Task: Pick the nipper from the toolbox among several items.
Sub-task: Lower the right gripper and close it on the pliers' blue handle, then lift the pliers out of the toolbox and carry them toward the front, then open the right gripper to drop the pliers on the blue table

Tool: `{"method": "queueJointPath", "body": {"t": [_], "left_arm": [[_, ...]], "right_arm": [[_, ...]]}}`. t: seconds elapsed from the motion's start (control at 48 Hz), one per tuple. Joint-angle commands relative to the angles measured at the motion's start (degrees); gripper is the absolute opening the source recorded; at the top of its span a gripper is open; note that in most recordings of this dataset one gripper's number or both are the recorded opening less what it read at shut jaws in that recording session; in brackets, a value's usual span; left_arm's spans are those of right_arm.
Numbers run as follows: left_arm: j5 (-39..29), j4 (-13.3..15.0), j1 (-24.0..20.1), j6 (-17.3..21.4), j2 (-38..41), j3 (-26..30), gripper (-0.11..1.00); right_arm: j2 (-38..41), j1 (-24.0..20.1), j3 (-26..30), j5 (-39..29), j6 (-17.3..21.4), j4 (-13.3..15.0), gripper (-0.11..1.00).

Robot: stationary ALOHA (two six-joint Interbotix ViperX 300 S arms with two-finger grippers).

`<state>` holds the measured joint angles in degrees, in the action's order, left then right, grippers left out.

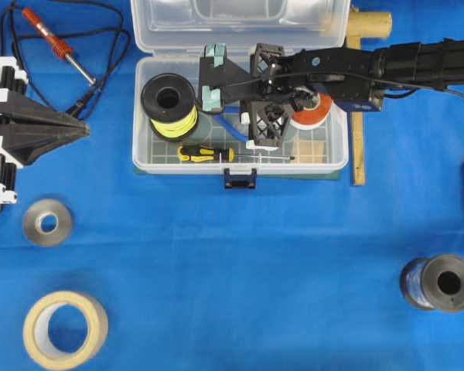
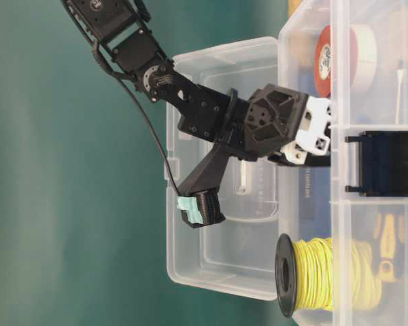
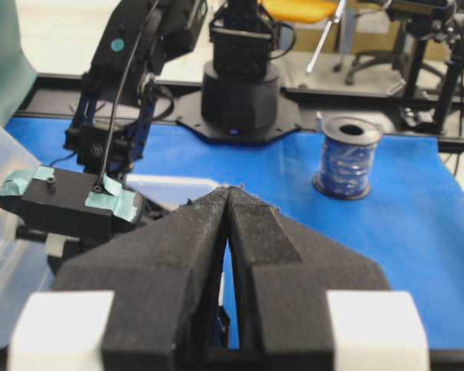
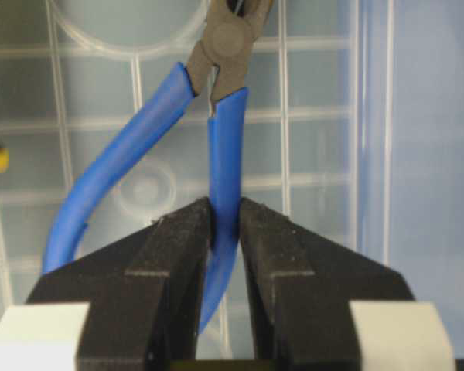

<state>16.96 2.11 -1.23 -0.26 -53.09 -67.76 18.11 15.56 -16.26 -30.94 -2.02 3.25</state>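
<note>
- From overhead we see the clear plastic rectangular toolbox [image 1: 336, 158] at the far middle of the blue cloth-covered table [image 1: 240, 270], its transparent lid laid back and its dark blue latch [image 1: 240, 178] at the near wall.
- Our black right gripper [image 1: 264, 116] reaches in from the right over the box's middle; beneath it only a slip of the blue-handled nipper [image 1: 229, 124] shows.
- Inside, the yellow wire spool [image 1: 170, 104] fills the left end, the yellow-and-black-handled screwdriver [image 1: 209, 153] lies along the near wall, and a red-and-white tape roll [image 1: 313, 112] sits to the right, so room around the gripper is tight.
- Our black left gripper [image 1: 81, 130] sits at the table's left edge, well apart from the box, tips pressed together.
- Open cloth lies near of the box, with a grey tape roll [image 1: 47, 222], a beige tape roll [image 1: 65, 329] and a dark wire spool [image 1: 439, 282] near its edges; a red-handled soldering iron [image 1: 58, 48] lies far left.
- At table level, we see the right gripper's body above the box's open rim; its fingertips are hidden.
- The left wrist view shows the left gripper's fingers [image 3: 185, 255] meeting at the tips with nothing between them.
- In the right wrist view, the right gripper's fingers [image 4: 178, 247] pinch one blue handle of the nipper over the grid-patterned floor; the other handle curves away left, and the dark pointed head lies at the far end.
</note>
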Motion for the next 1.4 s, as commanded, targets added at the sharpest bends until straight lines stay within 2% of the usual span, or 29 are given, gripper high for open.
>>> {"method": "queueJointPath", "body": {"t": [0.0, 0.271, 0.396, 0.459, 0.688, 0.813, 0.959, 1.167, 1.376], "left_arm": [[0.62, 0.18, -0.09, -0.09, 0.26, 0.70, 0.00], [0.70, 0.09, -0.26, -0.09, 0.44, 0.70, 0.00], [0.62, 0.09, -0.26, -0.09, 0.44, 0.70, 0.00], [0.62, 0.09, -0.26, -0.09, 0.44, 0.70, 0.00], [0.62, 0.09, -0.35, -0.09, 0.44, 0.62, 0.00], [0.62, 0.09, -0.44, -0.09, 0.44, 0.53, 0.00], [0.62, 0.09, -0.44, -0.09, 0.44, 0.35, 0.00], [0.88, 0.18, -0.44, -0.18, 0.53, 0.09, 0.00], [0.97, 0.09, -0.44, -0.18, 0.62, -0.18, 0.00]], "right_arm": [[-5.01, 0.26, 0.53, 0.26, 0.18, 0.00, 0.14], [-16.70, 0.62, -0.97, 0.00, 0.79, 0.00, 0.14], [-21.88, -0.70, -2.72, -0.70, 1.58, 0.00, 0.14], [-24.26, -2.20, -3.96, -0.53, 2.37, 0.00, 0.14], [-29.44, -13.10, -9.14, 2.29, 7.12, -0.09, 0.14], [-28.83, -19.42, -10.99, 4.57, 11.51, 0.00, 0.14], [-25.22, -23.99, -13.89, 9.84, 16.00, 0.00, 0.14], [-17.67, -25.22, -18.02, 17.31, 22.06, 0.00, 0.14], [-12.66, -25.49, -19.51, 23.29, 24.70, -0.44, 0.14]]}}
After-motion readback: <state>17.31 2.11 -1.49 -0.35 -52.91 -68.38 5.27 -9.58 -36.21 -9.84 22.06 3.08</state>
